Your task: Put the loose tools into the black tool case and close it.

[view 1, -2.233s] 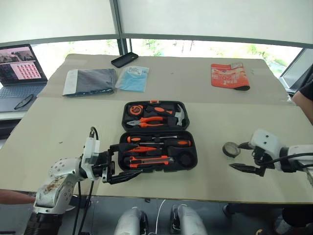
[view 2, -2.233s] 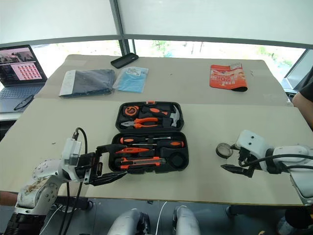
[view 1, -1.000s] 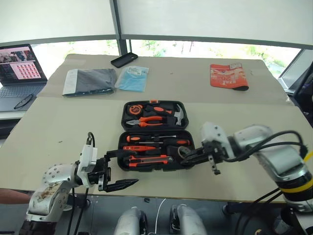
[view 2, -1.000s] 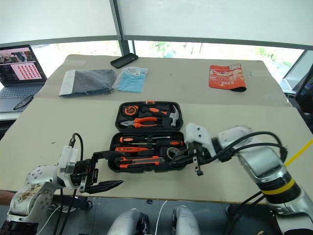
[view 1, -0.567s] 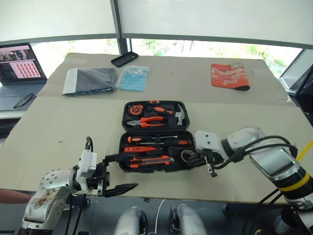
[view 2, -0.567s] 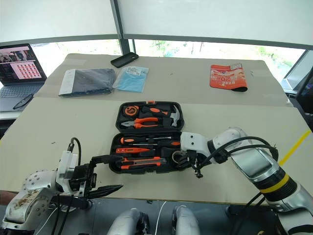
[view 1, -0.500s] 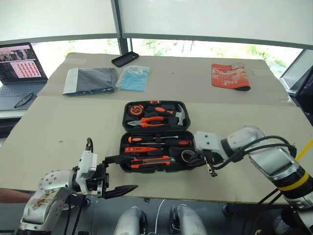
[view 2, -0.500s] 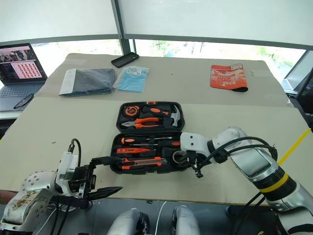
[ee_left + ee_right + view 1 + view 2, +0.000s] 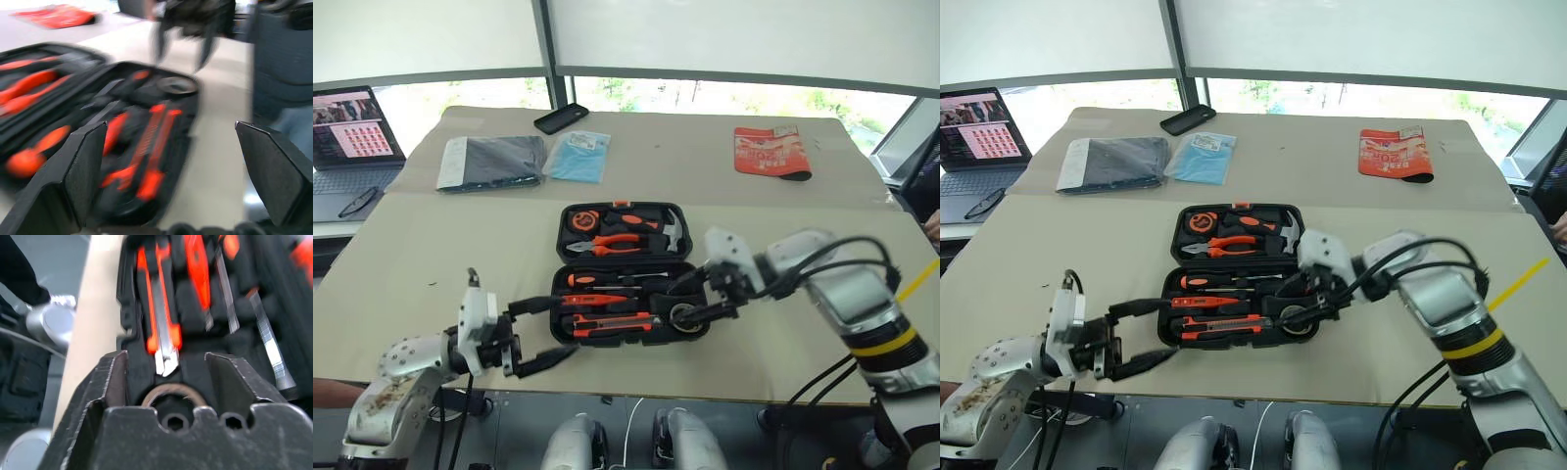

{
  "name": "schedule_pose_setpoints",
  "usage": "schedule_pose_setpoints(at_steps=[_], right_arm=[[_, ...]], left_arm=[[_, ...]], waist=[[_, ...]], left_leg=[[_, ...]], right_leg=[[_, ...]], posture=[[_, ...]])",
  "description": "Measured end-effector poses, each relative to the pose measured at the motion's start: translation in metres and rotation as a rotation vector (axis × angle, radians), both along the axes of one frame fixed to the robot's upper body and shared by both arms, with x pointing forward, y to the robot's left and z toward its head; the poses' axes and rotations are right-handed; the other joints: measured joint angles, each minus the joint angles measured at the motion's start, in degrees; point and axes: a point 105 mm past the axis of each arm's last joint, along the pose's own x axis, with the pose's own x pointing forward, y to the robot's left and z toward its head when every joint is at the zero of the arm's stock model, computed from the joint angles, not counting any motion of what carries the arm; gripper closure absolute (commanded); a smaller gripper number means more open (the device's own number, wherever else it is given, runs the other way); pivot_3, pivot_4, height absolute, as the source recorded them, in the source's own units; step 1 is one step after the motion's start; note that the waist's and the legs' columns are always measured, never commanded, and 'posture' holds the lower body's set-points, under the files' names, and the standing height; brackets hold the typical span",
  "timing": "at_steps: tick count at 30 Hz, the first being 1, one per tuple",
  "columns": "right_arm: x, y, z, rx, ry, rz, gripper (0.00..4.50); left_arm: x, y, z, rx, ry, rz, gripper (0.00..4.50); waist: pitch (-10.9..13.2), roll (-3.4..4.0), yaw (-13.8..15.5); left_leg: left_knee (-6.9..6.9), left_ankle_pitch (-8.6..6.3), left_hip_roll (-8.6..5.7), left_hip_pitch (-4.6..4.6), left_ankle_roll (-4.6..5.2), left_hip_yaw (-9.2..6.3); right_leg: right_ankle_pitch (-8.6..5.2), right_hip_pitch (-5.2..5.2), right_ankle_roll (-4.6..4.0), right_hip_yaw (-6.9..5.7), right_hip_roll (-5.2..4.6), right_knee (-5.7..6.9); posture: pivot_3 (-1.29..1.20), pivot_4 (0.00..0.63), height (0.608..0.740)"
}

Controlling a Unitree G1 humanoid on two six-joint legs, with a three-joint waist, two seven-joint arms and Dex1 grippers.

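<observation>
The right gripper [image 9: 690,294], fingers spread, hangs over the right end of the open tool case [image 9: 628,272], just above a tape roll [image 9: 683,315] in its corner recess. The left gripper [image 9: 536,333], spread wide, sits at the case's near-left corner by the table edge [image 9: 724,397]. Screwdrivers [image 9: 607,281] and knife [image 9: 612,321] lie in the near half; blur hides detail in the wrist views

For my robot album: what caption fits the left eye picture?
Right gripper over the roll of tape in the open tool case.
</observation>
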Motion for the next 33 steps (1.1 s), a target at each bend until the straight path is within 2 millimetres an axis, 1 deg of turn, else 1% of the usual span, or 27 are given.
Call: schedule_pose_setpoints(at_steps=[1,2,3,4,5,6,8,9,11,12,13,15,17,19,21,24,27,33], right_arm=[[0.005,-0.008,0.005,0.022,-0.008,-0.028,1.48],[0.01,-0.015,0.006,0.041,-0.02,-0.05,1.47],[0.015,-0.02,0.006,0.052,-0.032,-0.069,1.73],[0.02,-0.024,0.004,0.058,-0.05,-0.09,2.0],[0.025,-0.026,0.002,0.067,-0.065,-0.109,2.17],[0.038,-0.03,-0.002,0.081,-0.135,-0.165,2.59],[0.056,-0.037,-0.014,0.08,-0.219,-0.249,3.21],[0.064,-0.039,-0.022,0.075,-0.266,-0.285,3.57],[0.073,-0.042,-0.039,0.056,-0.326,-0.324,4.2],[0.075,-0.043,-0.042,0.051,-0.339,-0.337,4.49],[0.079,-0.044,-0.048,0.035,-0.365,-0.357,4.5],[0.083,-0.042,-0.058,0.013,-0.371,-0.367,4.5],[0.081,-0.034,-0.068,0.002,-0.349,-0.349,4.5],[0.076,-0.022,-0.072,0.025,-0.331,-0.306,4.5],[0.073,-0.018,-0.072,0.037,-0.323,-0.288,4.5],[0.067,-0.02,-0.072,0.066,-0.29,-0.318,4.5],[0.058,-0.022,-0.073,0.063,-0.273,-0.334,4.5],[0.04,-0.025,-0.075,0.057,-0.212,-0.354,4.5]], left_arm=[[0.007,0.009,0.0,0.01,-0.003,0.063,0.27],[0.016,0.018,0.0,0.015,0.002,0.135,0.65],[0.021,0.024,0.0,0.017,0.008,0.184,0.85],[0.027,0.03,-0.001,0.014,0.02,0.238,1.32],[0.031,0.035,-0.001,0.012,0.026,0.281,1.61],[0.042,0.04,-0.001,-0.004,0.034,0.355,1.99],[0.054,0.044,0.0,-0.01,0.043,0.424,2.68],[0.059,0.045,-0.003,0.003,0.056,0.45,3.1],[0.063,0.045,-0.011,0.028,0.094,0.469,3.78],[0.064,0.044,-0.014,0.034,0.107,0.47,4.18],[0.066,0.039,-0.02,0.037,0.135,0.461,4.47],[0.069,0.03,-0.025,0.039,0.164,0.429,4.47],[0.073,0.019,-0.024,0.046,0.166,0.377,4.47],[0.079,0.01,-0.021,0.047,0.16,0.331,4.47],[0.082,0.002,-0.02,0.045,0.16,0.291,4.47],[0.086,-0.001,-0.025,0.088,0.182,0.25,4.47],[0.083,-0.005,-0.032,0.111,0.214,0.203,4.47],[0.075,-0.01,-0.037,0.13,0.26,0.126,4.47]], waist=[[0.0,0.0,0.0],[0.0,0.0,-0.1],[0.0,-0.01,-0.2],[0.0,-0.01,-0.2],[0.0,-0.01,-0.3],[0.0,-0.02,-0.4],[0.0,-0.08,-0.4],[0.0,-0.08,-0.4],[0.0,-0.07,-0.7],[0.0,-0.07,-0.8],[0.0,-0.07,-1.0],[0.0,-0.08,-1.2],[0.0,-0.07,-1.4],[0.0,-0.07,-1.5],[0.0,-0.07,-1.6],[0.0,-0.07,-1.6],[0.0,-0.07,-1.6],[0.0,-0.07,-1.5]], left_leg=[[0.0,-0.01,0.0,0.01,0.01,0.01],[0.0,-0.01,0.0,0.02,0.01,0.02],[0.0,0.0,-0.01,0.0,0.0,0.02],[-0.01,0.04,0.0,0.0,-0.07,0.05],[-0.01,0.17,0.0,0.01,-0.28,0.06],[-0.03,0.22,-0.01,0.05,-0.36,0.13],[-0.03,0.28,-0.04,0.05,-0.45,0.18],[-0.03,0.29,-0.06,0.07,-0.47,0.24],[-0.08,0.29,-0.07,0.09,-0.47,0.35],[-0.08,0.29,-0.07,0.08,-0.48,0.36],[-0.08,0.3,-0.07,0.1,-0.49,0.37],[-0.08,0.32,-0.07,0.1,-0.53,0.37],[-0.08,0.37,-0.06,0.12,-0.61,0.36],[-0.08,0.41,-0.05,0.15,-0.68,0.34],[-0.09,0.42,-0.05,0.21,-0.69,0.35],[-0.13,0.42,-0.04,0.3,-0.69,0.35],[-0.19,0.4,-0.05,0.32,-0.67,0.35],[-0.26,0.38,-0.06,0.28,-0.62,0.33]], right_leg=[[0.01,0.01,-0.01,0.01,-0.01,0.0],[0.01,0.02,-0.01,0.01,0.0,0.0],[0.01,0.02,-0.01,0.02,0.0,0.0],[0.01,0.01,-0.01,0.03,0.01,0.0],[0.01,0.01,-0.01,0.03,0.01,0.01],[0.02,0.03,-0.01,0.03,0.04,0.04],[0.02,0.02,-0.01,0.02,0.13,0.08],[0.02,0.01,-0.01,0.02,0.13,0.12],[0.02,-0.04,-0.01,0.03,0.12,0.17],[0.02,-0.05,-0.01,0.03,0.12,0.17],[0.02,-0.04,-0.01,0.03,0.12,0.18],[0.02,-0.04,-0.01,0.03,0.12,0.19],[0.02,-0.04,-0.01,0.04,0.12,0.22],[0.02,-0.02,-0.01,0.06,0.13,0.26],[0.02,-0.01,-0.01,0.08,0.12,0.31],[0.02,0.04,-0.02,0.09,0.12,0.31],[0.02,0.04,-0.03,0.13,0.1,0.28],[0.01,0.03,-0.05,0.16,0.08,0.21]], posture=[[0.0,0.15,0.74],[0.0,0.15,0.74],[0.0,0.15,0.74],[0.0,0.15,0.74],[0.0,0.15,0.74],[0.0,0.15,0.74],[0.0,0.15,0.74],[0.0,0.15,0.74],[0.0,0.15,0.74],[0.0,0.15,0.74],[0.0,0.15,0.74],[0.0,0.15,0.74],[0.0,0.15,0.74],[0.0,0.15,0.74],[0.0,0.15,0.74],[0.0,0.15,0.74],[0.0,0.15,0.74],[0.0,0.15,0.74]])
